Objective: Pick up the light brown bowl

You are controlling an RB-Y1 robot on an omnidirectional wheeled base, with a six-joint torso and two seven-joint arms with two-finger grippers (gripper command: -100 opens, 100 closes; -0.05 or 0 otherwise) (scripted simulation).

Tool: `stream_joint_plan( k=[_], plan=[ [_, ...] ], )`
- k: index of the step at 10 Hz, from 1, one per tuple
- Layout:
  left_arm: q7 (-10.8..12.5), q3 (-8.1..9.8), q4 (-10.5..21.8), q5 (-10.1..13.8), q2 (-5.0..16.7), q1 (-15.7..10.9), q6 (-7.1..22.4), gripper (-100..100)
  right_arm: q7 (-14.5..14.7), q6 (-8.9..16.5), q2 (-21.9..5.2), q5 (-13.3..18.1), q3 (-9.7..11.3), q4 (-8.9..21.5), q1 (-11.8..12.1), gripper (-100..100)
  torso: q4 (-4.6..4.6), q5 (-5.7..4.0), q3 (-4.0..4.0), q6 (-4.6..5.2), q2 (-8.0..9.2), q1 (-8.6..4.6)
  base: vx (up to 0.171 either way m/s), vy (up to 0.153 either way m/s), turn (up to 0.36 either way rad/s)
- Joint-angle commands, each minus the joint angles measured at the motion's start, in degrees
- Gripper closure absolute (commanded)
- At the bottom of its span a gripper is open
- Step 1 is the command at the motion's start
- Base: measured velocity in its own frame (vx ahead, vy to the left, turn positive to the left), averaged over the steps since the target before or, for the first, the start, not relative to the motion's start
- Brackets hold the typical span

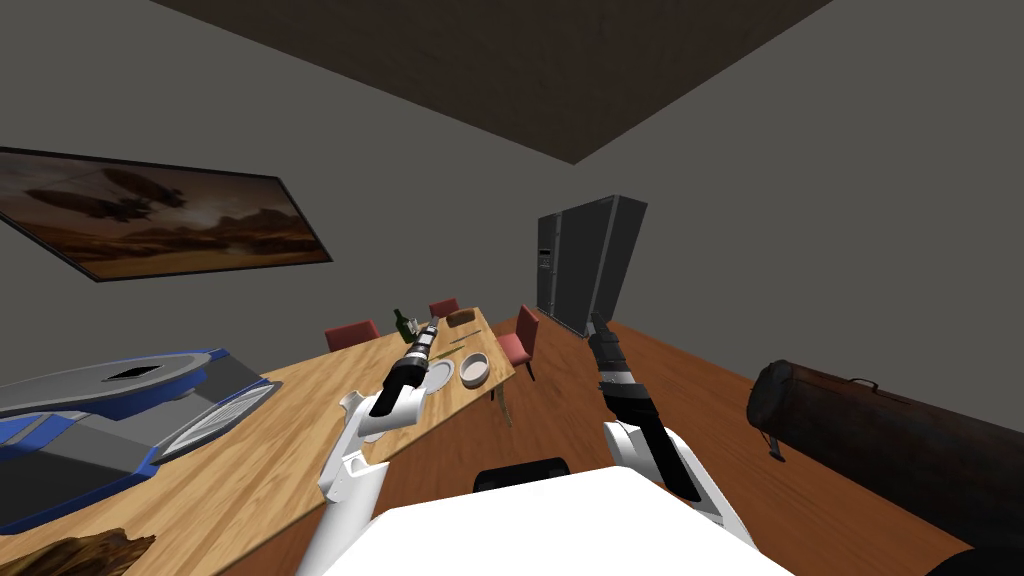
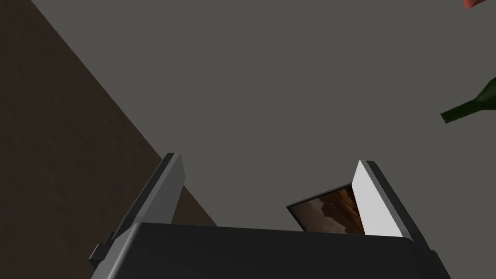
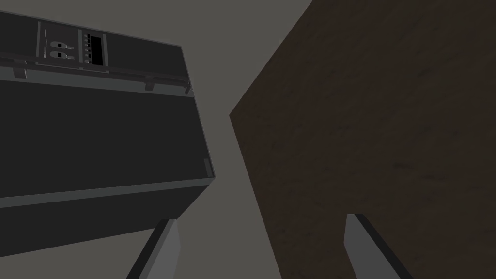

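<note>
The light brown bowl (image 1: 474,368) is sitting near the far end of the wooden counter (image 1: 300,420), just beside a pale plate (image 1: 441,374) and nearer to me than the green bottle (image 1: 402,322). The left gripper (image 1: 431,326) is hovering above that end of the counter, aiming up at the wall rather than down at the bowl, with its fingers (image 2: 167,189) standing apart and nothing between them. The right gripper (image 1: 597,324) is hanging open and empty beyond the counter's edge, aiming toward the dark refrigerator (image 1: 588,262). I am judging the reach as barely begun. Doing it well is calling for the left wrist to tip down until the bowl is showing between the fingers. The gripper should then be descending with one finger inside the rim and one outside, keeping clear of the plate and the bottle before closing.
</note>
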Motion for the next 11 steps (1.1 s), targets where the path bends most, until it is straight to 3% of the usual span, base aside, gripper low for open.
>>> stream_joint_plan(
  k=[1, 2, 5, 10, 11],
  plan=[
    [-0.66, 0.16, 0.2, -0.12, 0.0, -0.79, 2.86, -100, 0.0, 0.0, 0.0, 0.0, 0.0, 0.0, 0.0, 0, 0.0, 0.0, 0.0, 0.0, 0.0, 0.0, 0.016, -0.027, 0.024],
    [-0.66, 0.16, 0.2, -0.12, 0.0, -0.79, 3.52, -100, 0.0, 0.0, 0.0, 0.0, 0.0, 0.0, 0.0, 0, 0.0, 0.0, 0.0, 0.0, 0.01, -0.01, 0.01, -0.014, 0.002],
    [-2.73, 1.18, 2.86, -0.16, 0.32, -4.38, 8.97, -100, 0.0, 0.0, 0.0, 0.0, 0.0, 0.0, 0.0, 0, -0.01, -0.01, 0.0, 0.0, 0.0, -0.02, 0.021, -0.033, 0.023],
    [-3.65, 1.68, 4.34, -0.04, 0.47, -6.07, 15.95, -100, 0.0, 0.0, 0.0, 0.0, 0.0, 0.0, 0.0, 0, 0.0, 0.0, 0.0, 0.0, 0.0, 0.01, 0.015, -0.02, 0.007],
    [-4.47, 2.16, 5.92, 0.18, 0.61, -7.67, 18.06, -100, 0.0, 0.0, 0.0, 0.0, 0.0, 0.0, 0.0, 0, 0.0, 0.01, 0.02, 0.0, 0.04, 0.03, 0.015, -0.02, 0.01]
  ],
)
